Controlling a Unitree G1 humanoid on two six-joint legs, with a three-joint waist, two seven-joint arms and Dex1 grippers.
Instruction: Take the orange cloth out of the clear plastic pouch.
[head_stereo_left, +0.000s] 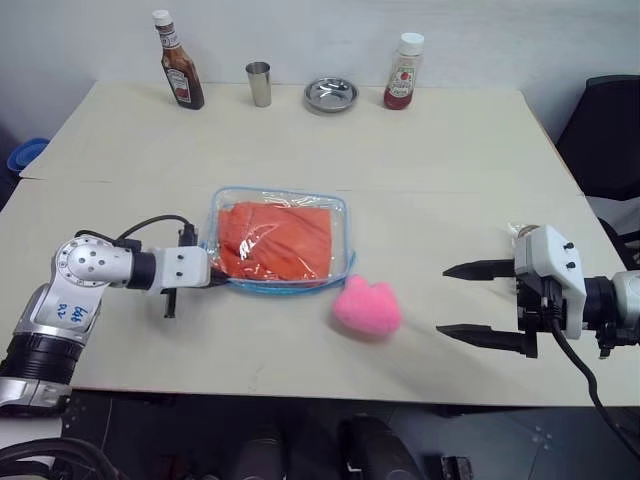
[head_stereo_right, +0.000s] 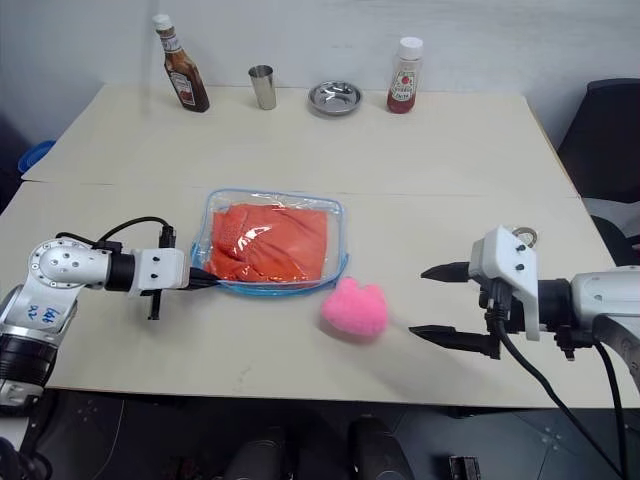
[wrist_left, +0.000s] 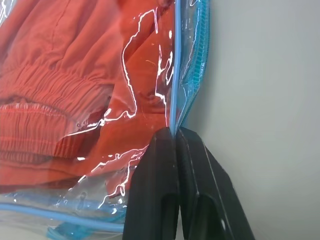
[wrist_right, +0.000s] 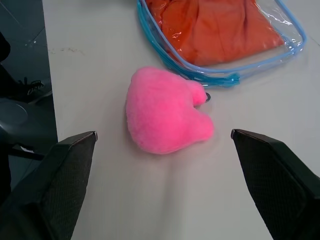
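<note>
One ribbed orange cloth (head_stereo_left: 275, 240) — glossy clear pouch (head_stereo_left: 342, 215).

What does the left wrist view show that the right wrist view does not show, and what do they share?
Left wrist view: the left gripper shut on the blue edge of the clear plastic pouch, and the ribbed band of the orange cloth close up.

Right wrist view: the pink plush lying on the table beside the pouch's corner, between the wide-open fingers of the right gripper.

Both: the orange cloth inside the clear pouch with light blue edging, lying on the pale table.
</note>
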